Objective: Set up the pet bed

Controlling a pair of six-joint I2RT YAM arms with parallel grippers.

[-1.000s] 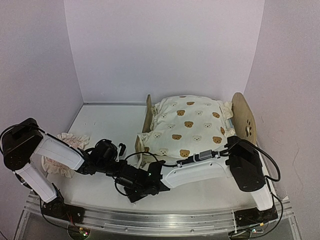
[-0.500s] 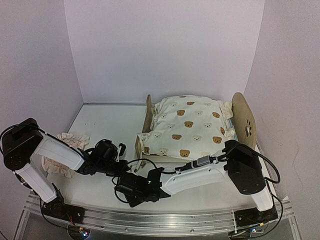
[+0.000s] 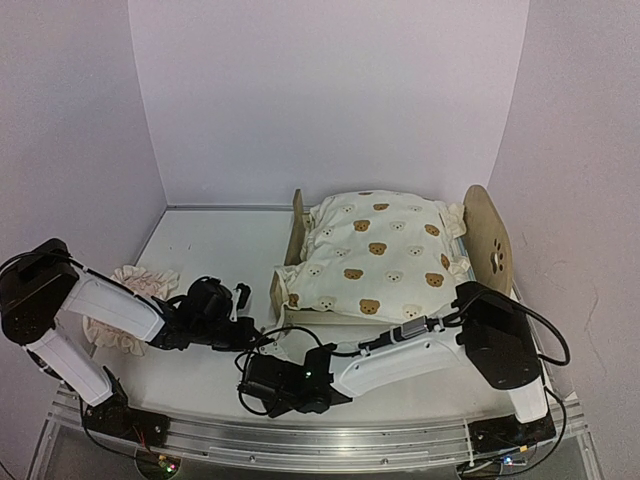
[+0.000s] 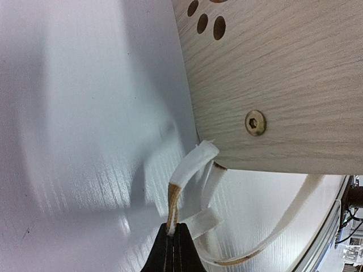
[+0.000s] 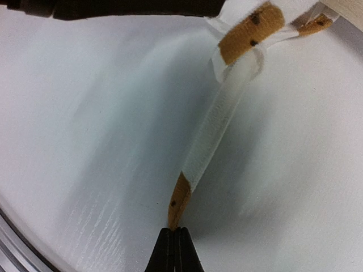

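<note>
The pet bed [image 3: 490, 245] stands at the right of the table, its plywood footboard [image 3: 278, 290] facing left, with the cream bear-print quilt [image 3: 380, 250] lying over it. In the left wrist view the footboard [image 4: 272, 85] fills the upper right. My left gripper [image 4: 174, 231] is shut on the end of a white quilt tie [image 4: 193, 164] just below the footboard's corner. My right gripper [image 5: 175, 231] is shut on the brown tip of a second tie [image 5: 218, 133], which stretches taut up toward the bed. From above, the left gripper [image 3: 245, 318] and right gripper [image 3: 247, 378] sit close together, in front of the footboard's near end.
A pinkish ruffled pillow [image 3: 125, 300] lies on the table at the far left, beside the left arm. The table's metal front rail [image 3: 300, 445] runs just in front of the right gripper. Lilac walls close in on three sides.
The right gripper has slid slightly right and toward the table's front edge, and its jaws have shut on the tie's brown tip. The left gripper has held its grip without moving.
</note>
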